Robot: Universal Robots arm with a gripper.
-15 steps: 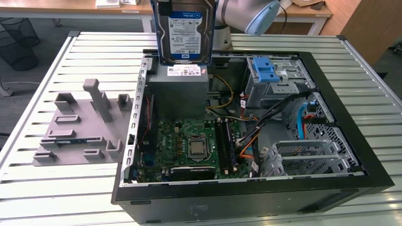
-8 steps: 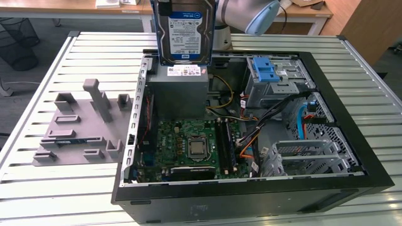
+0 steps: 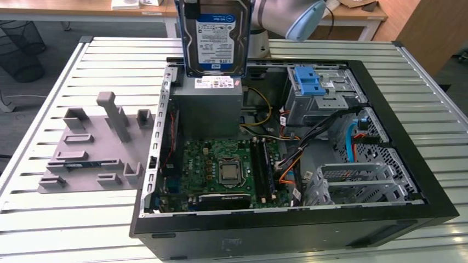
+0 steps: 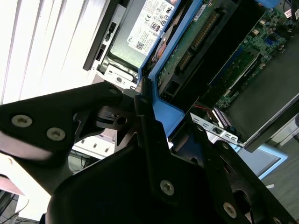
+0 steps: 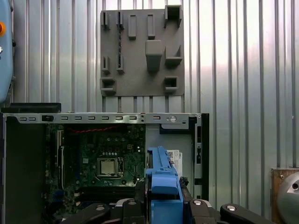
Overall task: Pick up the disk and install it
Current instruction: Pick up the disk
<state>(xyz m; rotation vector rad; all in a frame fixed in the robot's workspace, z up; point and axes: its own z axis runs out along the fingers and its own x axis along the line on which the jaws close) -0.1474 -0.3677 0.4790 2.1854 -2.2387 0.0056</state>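
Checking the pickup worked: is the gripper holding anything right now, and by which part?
Yes: the gripper is shut on the disk, gripping one end of its blue frame.

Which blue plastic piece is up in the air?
The blue frame around the disk, gripped by the tool above the case. The blue latch sits on the metal bay.

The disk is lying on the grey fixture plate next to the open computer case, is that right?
Not quite. The disk is not lying on the grey fixture plate; the gripper, shut on its blue carrier, holds it upright over the open computer case, as the exterior view shows. The plate does sit next to the case.
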